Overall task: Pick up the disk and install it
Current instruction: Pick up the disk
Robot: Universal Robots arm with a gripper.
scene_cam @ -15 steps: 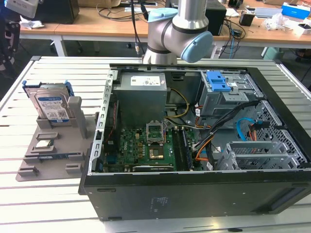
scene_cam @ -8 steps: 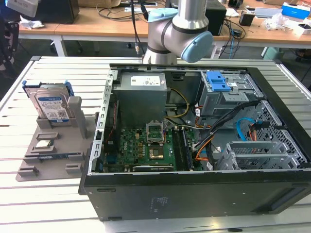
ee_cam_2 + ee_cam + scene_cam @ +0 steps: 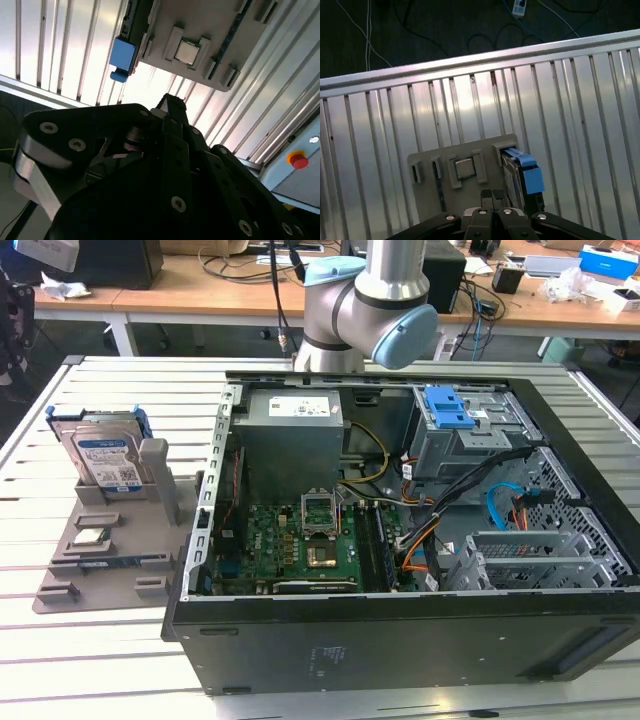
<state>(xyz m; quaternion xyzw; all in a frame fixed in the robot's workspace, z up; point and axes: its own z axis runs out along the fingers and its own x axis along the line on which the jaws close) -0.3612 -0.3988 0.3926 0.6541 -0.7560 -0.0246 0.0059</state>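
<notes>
Disk [image 3: 105, 455] stands on edge in the grey fixture [image 3: 110, 585] on the table [image 3: 100, 660], at the exterior view's left, apart from the open computer case [image 3: 400, 640].

Pincer [image 3: 492, 194] in the first wrist view: tips clenched together, empty, well apart from the disk.

Judged: approach stage, pick not yet made. A grip calls for tips parted and squared to the blue-framed edges.

Grey post [image 3: 157, 465] crowds the case-side face. Bare table slats lie open on the other side.
</notes>
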